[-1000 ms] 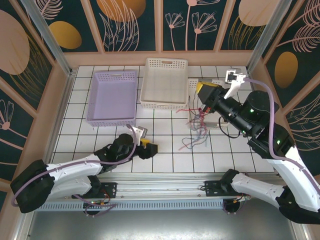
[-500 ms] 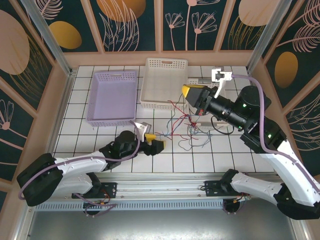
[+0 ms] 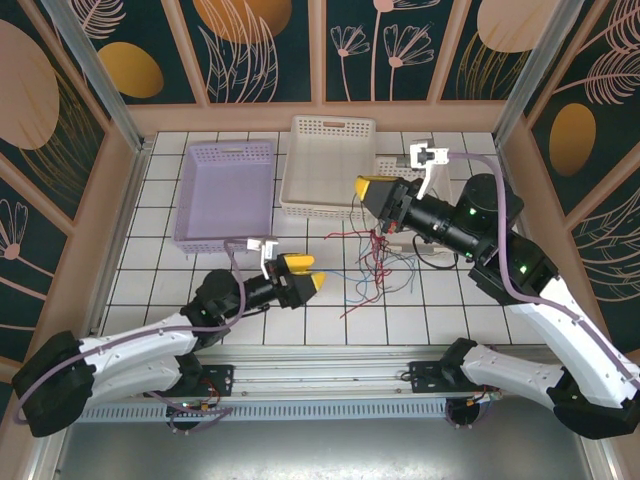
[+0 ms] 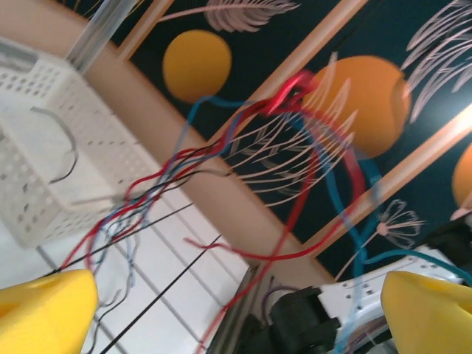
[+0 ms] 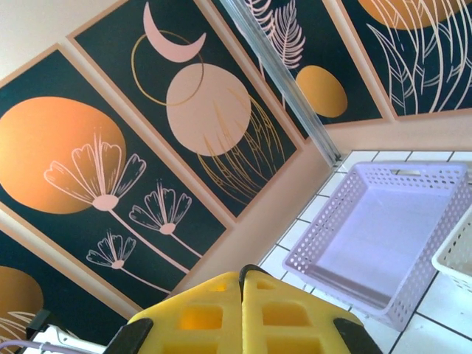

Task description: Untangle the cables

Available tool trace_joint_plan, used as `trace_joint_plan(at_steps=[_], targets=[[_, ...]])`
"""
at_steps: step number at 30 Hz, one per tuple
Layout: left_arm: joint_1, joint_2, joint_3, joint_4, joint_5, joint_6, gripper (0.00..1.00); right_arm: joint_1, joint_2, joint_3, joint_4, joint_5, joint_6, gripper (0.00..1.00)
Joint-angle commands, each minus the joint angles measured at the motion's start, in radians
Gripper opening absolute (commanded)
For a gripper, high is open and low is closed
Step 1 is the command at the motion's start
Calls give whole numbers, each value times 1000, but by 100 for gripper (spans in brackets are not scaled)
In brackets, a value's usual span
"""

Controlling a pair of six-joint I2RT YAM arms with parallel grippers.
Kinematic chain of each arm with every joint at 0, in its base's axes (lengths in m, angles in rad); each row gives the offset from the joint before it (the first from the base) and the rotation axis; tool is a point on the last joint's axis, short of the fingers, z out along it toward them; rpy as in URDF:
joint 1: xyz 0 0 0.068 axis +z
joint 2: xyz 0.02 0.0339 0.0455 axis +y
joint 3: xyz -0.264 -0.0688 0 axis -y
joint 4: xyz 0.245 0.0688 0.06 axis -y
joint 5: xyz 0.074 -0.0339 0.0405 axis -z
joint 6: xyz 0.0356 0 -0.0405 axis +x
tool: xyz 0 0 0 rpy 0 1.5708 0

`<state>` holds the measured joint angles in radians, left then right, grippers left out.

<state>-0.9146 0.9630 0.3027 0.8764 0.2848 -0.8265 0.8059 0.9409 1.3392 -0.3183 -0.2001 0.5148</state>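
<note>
**State.** R gripper (image 3: 373, 191) was fully closed and raised above the tiled table (image 3: 330, 322), just in front of the white basket (image 3: 330, 124). The cables (image 3: 372, 262) hung beneath it as one loose red/blue/dark bundle, lower ends trailing on the tiles. The pinch point itself was hidden, so the hold was inferred, not confirmed. L gripper (image 3: 300, 272) was spread wide w/ a blue strand between its pads, near the bundle's left side, not touching.

**Handling (est.).** Strands looked thread-thin, v. light and limp, so they would drape and drag neighbours when pulled. Insulation was probably smooth, so a pinch could slip.

**Recommended hold.** Take a single free strand low down, away from the gathered knot (image 4: 294, 85) in the left wrist view, then pull sideways slowly.

**Risk.** Grabbing several strands at once would likely tighten the tangle
</note>
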Motion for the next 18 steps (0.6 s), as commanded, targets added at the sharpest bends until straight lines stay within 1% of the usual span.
trace_joint_plan(at_steps=[1, 6, 10, 13, 18], targets=[[4, -36, -4, 38, 39, -44, 98, 4, -12, -19, 69, 9, 13, 0], [-1, -9, 22, 45, 69, -49, 99, 10, -5, -44, 93, 5, 25, 0], [-24, 37, 54, 51, 89, -48, 99, 15, 2, -45, 94, 17, 27, 0], [-47, 71, 73, 30, 79, -33, 99, 19, 3, -45, 99, 19, 28, 0], [-76, 126, 90, 39, 65, -24, 98, 26, 14, -47, 106, 22, 28, 0]])
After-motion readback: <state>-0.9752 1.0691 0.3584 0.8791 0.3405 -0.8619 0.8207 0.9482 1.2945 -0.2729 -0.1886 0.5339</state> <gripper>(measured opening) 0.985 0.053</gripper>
